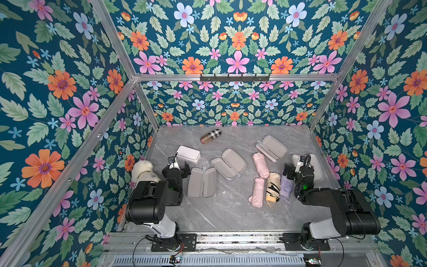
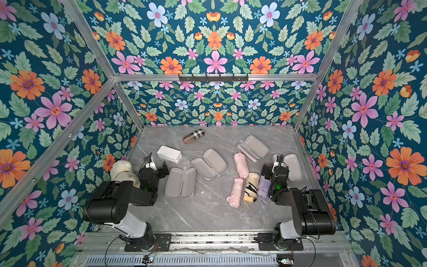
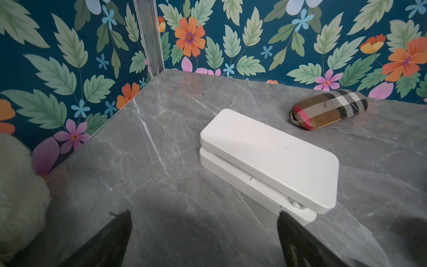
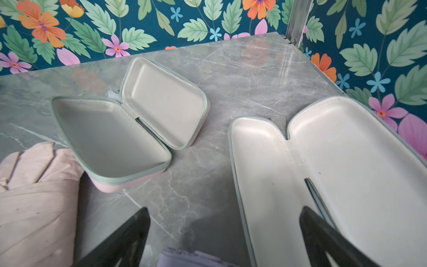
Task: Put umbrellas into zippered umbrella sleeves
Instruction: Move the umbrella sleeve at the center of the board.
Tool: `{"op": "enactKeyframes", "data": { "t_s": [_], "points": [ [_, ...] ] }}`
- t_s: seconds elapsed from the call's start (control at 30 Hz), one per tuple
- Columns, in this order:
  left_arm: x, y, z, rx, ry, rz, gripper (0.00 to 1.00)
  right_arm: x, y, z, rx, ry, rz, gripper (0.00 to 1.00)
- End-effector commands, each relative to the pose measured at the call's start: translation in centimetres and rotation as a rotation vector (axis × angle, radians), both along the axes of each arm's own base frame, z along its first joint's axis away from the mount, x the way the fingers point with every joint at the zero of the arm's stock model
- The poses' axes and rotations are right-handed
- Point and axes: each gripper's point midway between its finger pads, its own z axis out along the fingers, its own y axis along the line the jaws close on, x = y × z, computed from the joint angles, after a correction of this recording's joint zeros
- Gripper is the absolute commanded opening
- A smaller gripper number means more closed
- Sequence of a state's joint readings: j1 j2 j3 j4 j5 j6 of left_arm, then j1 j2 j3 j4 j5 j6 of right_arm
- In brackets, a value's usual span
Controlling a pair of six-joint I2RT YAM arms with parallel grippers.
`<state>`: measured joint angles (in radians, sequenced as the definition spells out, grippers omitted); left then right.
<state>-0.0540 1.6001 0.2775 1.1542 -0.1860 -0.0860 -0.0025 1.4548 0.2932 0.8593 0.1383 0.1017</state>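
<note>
Nothing is packed yet. All four umbrellas lie out on the surface (image 1: 231,215). All four cases lie open and empty. So every umbrella has to go into a case, and every zipper has to be closed.

The right end effector (image 4: 225,209) is spread wide and holds nothing. The purple umbrella (image 1: 286,186) lies just beside it, partly under the arm. Next to that lie the cream umbrella (image 1: 272,187) with black marks and the near pink umbrella (image 1: 257,194). The far pink umbrella (image 1: 260,164) lies a little further out. In front of this end effector sit the big case (image 4: 346,173) and the pink case (image 4: 111,134).

The left end effector (image 3: 203,213) is spread wide too, and it is empty. In front of it is a shut white box (image 3: 265,157), with a checked roll (image 3: 330,108) past that. A fluffy toy (image 3: 18,196) sits close by its side. The left case (image 1: 201,182) and the middle case (image 1: 228,163) lie between the two end effectors.

The surface is grey and shiny, like marble. The walls are dark blue with big flowers and leaves. Silver bars run along the corners, and a black hook rail (image 1: 234,78) hangs on the back wall.
</note>
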Motion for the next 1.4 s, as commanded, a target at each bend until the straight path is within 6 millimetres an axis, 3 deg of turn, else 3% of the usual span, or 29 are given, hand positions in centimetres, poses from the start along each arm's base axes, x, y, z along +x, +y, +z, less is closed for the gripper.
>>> {"op": "enactKeyframes", "data": {
  "t_s": [0.0,0.7,0.87,0.97,1.03,1.1,1.17,1.23,1.3,1.37],
  "points": [
    [0.4,0.3,1.8,0.073,-0.06,0.001,1.0,0.9,0.3,2.0,-0.031,-0.082,0.031,0.99],
    [0.4,0.6,1.9,0.07,-0.063,0.007,1.0,0.7,0.4,2.0,-0.033,-0.088,0.036,0.99],
    [-1.2,0.8,5.4,0.113,-0.107,0.089,1.0,-0.5,0.3,5.9,-0.143,-0.105,-0.067,0.99],
    [-2.2,1.4,7.3,0.065,-0.09,0.166,1.0,-2.2,-0.9,8.9,-0.027,-0.022,-0.217,0.99],
    [-3.1,1.8,8.3,0.017,-0.067,0.22,1.0,-4.5,-1.4,9.4,0.075,0.133,-0.31,0.99],
    [-4.0,2.0,9.3,-0.044,-0.043,0.254,1.0,-5.1,1.2,9.9,0.149,0.223,-0.175,0.99],
    [-4.8,2.2,10.1,-0.14,-0.006,0.3,0.99,-5.7,3.3,10.3,0.361,0.223,-0.143,0.99],
    [-4.9,1.5,10.9,-0.212,0.036,0.278,1.0,-5.9,6.5,11.4,0.597,0.187,0.031,0.99],
    [-5.0,0.7,10.9,-0.303,0.075,0.252,0.99,-6.1,8.8,13.5,0.748,0.106,0.179,0.93],
    [-4.8,-0.3,10.9,-0.348,0.112,0.196,0.99,-6.4,9.5,14.5,0.778,0.106,0.218,0.85]
  ]
}}
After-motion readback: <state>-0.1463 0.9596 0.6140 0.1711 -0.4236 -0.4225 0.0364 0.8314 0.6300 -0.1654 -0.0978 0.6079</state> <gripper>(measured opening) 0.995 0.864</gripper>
